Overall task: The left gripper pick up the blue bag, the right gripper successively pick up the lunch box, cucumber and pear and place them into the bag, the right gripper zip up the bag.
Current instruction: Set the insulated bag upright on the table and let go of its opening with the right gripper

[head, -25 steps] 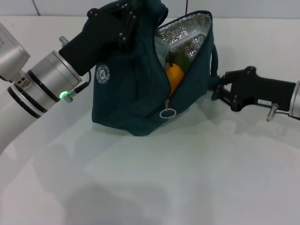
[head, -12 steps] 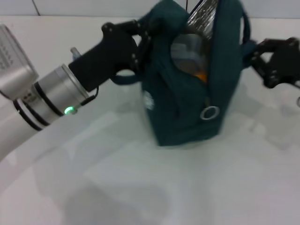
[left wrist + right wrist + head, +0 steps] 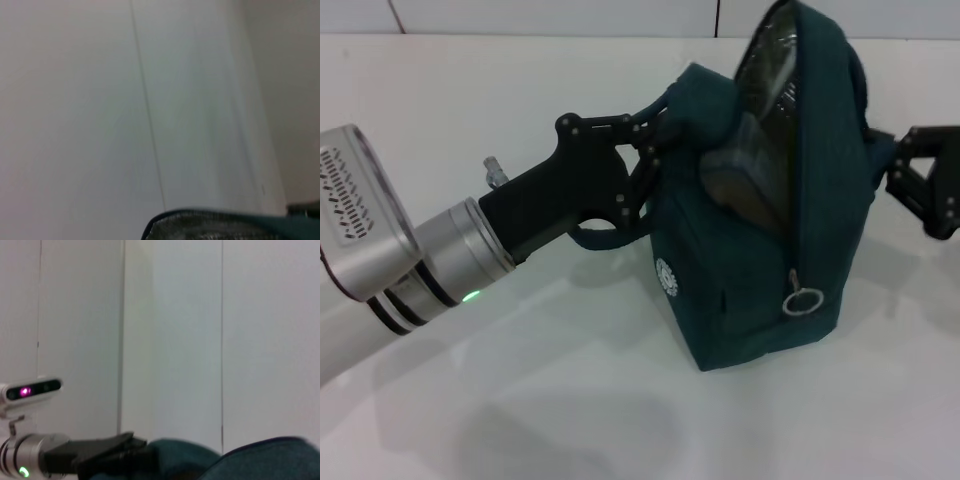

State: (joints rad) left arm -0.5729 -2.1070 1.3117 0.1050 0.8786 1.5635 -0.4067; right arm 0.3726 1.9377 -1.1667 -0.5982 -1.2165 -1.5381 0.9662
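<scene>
Bag: we see the blue bag upright near the tabletop's middle, unzipped.
Left gripper: clenched on bag's strap.
Right gripper: touching bag's right side, grip unclear.

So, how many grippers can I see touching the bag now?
2. The left gripper holds the bag at its left side; the right gripper is at its right side, contact hidden.

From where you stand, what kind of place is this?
Probably a robot test bench, not a home kitchen. A bare white table carries only a blue bag, held by the left gripper, with the right gripper beside it. Plain white panelled walls stand behind.
</scene>
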